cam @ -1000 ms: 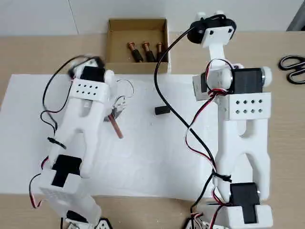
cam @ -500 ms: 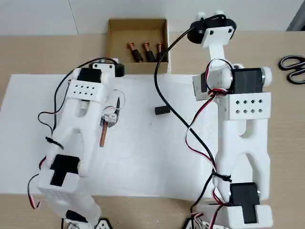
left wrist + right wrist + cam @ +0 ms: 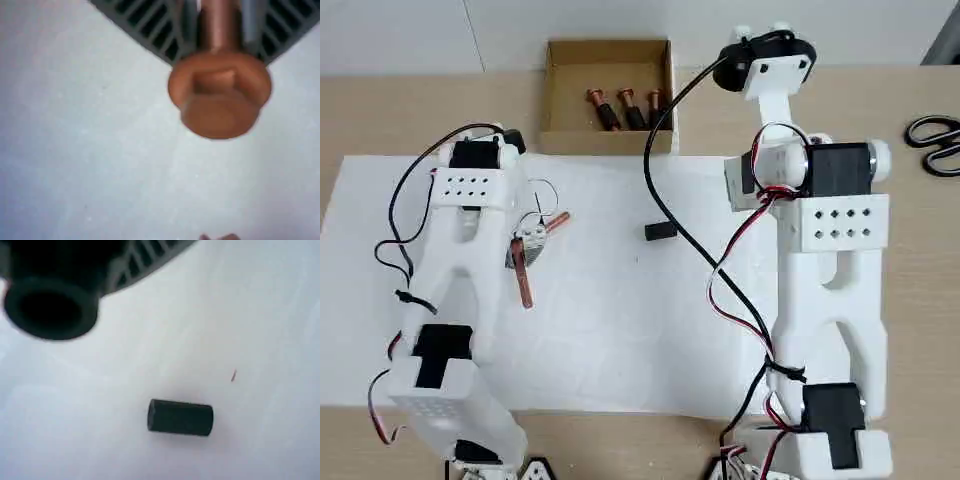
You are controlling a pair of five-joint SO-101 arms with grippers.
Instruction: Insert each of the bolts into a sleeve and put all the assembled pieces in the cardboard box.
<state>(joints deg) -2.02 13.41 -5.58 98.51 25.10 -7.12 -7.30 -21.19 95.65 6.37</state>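
Box (image 3: 570, 75) with three sleeved bolts (image 3: 631, 108), left gripper (image 3: 523, 252) holding bolt (image 3: 219, 95), right gripper (image 3: 55, 270) sleeve (image 3: 50, 310)

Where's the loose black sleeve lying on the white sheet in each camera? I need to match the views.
High view: the loose sleeve lies on the white sheet, between the two arms, near the cardboard box.
Left wrist view: not in it; a bolt hangs over the sheet.
Right wrist view: it lies on its side on the sheet, apart from the held sleeve.
Shared landmark: the white sheet.
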